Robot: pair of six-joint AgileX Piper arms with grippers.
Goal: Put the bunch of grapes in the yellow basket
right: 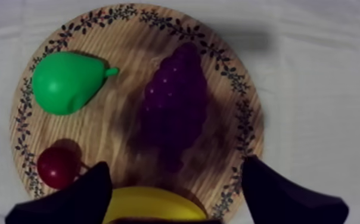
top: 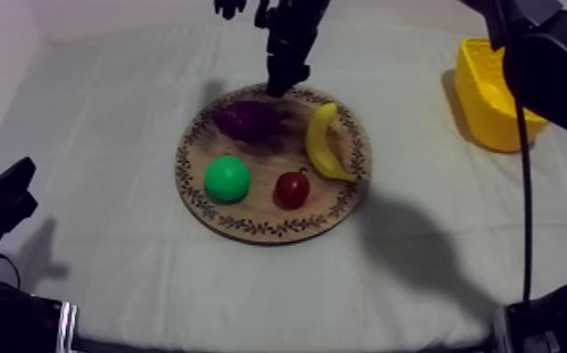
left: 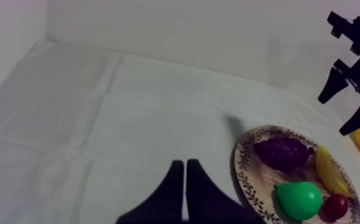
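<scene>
Hovering right gripper (right: 176, 167) over grapes (right: 176, 101), banana (right: 152, 205) cut off

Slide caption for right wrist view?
Open right pincer over the wooden board, facing the grapes; pear and small red fruit alongside.

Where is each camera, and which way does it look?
Top view: above the table, slanting down on the wooden board; left arm and right arm show.
Left wrist view: on the left arm, facing across the cloth; shut left gripper shows.
Right wrist view: over the board, facing down at the bunch of grapes; open right gripper shows.
All share the board.
</scene>
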